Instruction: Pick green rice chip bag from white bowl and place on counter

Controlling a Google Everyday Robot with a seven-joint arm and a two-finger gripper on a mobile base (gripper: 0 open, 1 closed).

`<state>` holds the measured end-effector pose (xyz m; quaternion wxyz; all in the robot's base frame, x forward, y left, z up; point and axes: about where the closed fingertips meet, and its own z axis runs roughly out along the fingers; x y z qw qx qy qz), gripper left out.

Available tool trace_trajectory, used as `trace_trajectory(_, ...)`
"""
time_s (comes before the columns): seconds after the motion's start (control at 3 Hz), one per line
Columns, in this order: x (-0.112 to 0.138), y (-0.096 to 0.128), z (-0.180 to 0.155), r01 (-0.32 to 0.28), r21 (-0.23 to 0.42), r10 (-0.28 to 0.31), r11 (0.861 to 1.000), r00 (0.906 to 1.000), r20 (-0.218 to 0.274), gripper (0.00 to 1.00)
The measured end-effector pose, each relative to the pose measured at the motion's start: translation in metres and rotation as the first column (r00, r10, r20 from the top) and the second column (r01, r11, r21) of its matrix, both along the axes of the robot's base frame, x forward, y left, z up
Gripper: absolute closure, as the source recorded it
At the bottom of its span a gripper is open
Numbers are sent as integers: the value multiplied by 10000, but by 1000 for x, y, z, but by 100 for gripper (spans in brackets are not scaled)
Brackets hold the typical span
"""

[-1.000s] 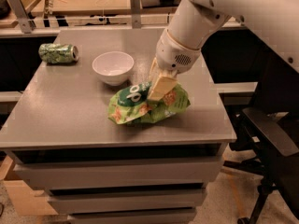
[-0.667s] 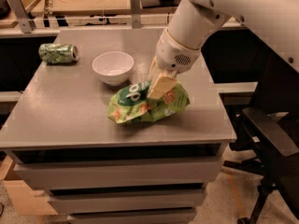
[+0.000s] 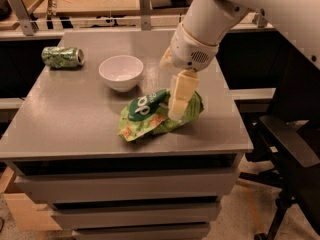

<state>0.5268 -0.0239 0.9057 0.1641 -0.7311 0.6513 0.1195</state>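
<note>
Found the green rice chip bag (image 3: 145,118) flat on the counter (image 3: 70,124), outside the white bowl (image 3: 121,72); gripper (image 3: 176,110) over its end away from the bowl, open and not gripping it.

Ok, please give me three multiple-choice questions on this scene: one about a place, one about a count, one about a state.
1. Where does the chip bag lie? A in a drawer; B on the counter; C on the floor.
2. How many cans are on the counter? A none; B one; C three.
3. The bowl is: A empty; B full of chips; C upside down.
Answers: B, the bag lies on the grey top, the claw at its right part; B, one green can lies rear left; A, its white inside shows bare.
</note>
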Motion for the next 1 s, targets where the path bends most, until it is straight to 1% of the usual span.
trace_trajectory(0.33,11,-38,7,625,-470,-617,9969,9979,188,0)
trace_trajectory(0.67,19,-98,15,1743,-845,-1704,9811,9840,517,0)
trace_trajectory(1.0,18,-158,18,2979,-1010,-2919,9492,9539,704,0)
